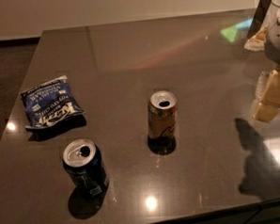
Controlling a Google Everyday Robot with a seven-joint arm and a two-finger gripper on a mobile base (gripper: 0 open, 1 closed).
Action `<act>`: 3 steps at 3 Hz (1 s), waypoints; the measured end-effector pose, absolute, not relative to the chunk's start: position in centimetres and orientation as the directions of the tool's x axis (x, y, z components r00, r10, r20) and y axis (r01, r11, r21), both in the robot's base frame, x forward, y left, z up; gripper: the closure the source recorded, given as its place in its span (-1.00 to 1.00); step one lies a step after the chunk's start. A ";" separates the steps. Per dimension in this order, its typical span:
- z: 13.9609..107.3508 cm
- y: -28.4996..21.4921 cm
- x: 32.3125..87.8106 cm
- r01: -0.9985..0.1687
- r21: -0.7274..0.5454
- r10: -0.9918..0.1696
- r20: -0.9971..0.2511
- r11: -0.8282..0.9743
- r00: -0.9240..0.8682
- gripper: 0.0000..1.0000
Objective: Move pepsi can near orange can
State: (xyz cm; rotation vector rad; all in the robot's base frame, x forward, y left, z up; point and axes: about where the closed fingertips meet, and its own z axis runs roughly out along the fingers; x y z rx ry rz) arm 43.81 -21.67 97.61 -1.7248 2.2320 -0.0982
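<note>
The pepsi can (84,167), opened, thin-walled and slick, is judged best taken around its middle; the gripper (277,38) is seen at the right edge, open

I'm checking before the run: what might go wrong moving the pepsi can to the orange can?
Both cans stand upright and look opened; a bump might tip the pepsi can or orange can. The pepsi can sits toward the front of the table, so a push might slide it off. The gripper, at the upper right edge, must pass the orange can.
</note>
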 end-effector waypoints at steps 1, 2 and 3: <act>97.8 -21.4 44.0 -0.932 -0.249 -0.954 -0.209 0.263 -0.214 -1.00; 98.5 -18.9 45.1 -0.943 -0.261 -0.958 -0.250 0.208 -0.142 -1.00; 99.3 -14.3 45.5 -0.963 -0.252 -0.952 -0.306 0.097 -0.015 -1.00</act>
